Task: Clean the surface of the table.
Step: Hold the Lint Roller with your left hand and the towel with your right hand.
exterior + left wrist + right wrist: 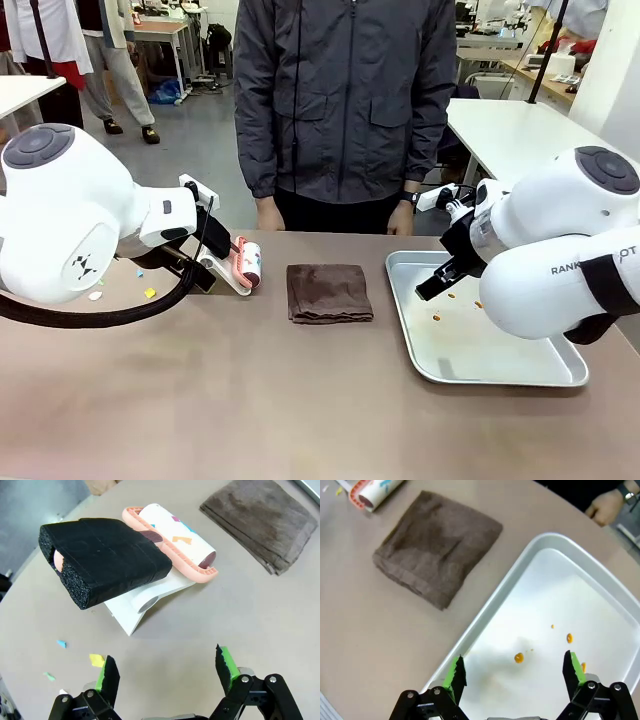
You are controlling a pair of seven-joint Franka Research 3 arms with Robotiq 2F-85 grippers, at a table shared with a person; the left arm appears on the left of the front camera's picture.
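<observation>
The brownish table [250, 400] carries a lint roller [175, 540] with a black foam handle [105, 560], lying on its white stand [145, 602]; coloured paper bits stick to the roll. Small paper scraps [96, 660] lie on the tabletop beside it. My left gripper [167, 672] hovers open just short of the roller, nothing between its green pads. A folded brown cloth [329, 292] lies at mid-table. My right gripper [514, 672] is open above the silver tray [600, 595], over orange spots [519, 657].
A person in a dark jacket stands at the far edge, one hand [605, 502] near the tray's far corner. More scraps [150, 293] lie under my left arm. The near half of the table is bare.
</observation>
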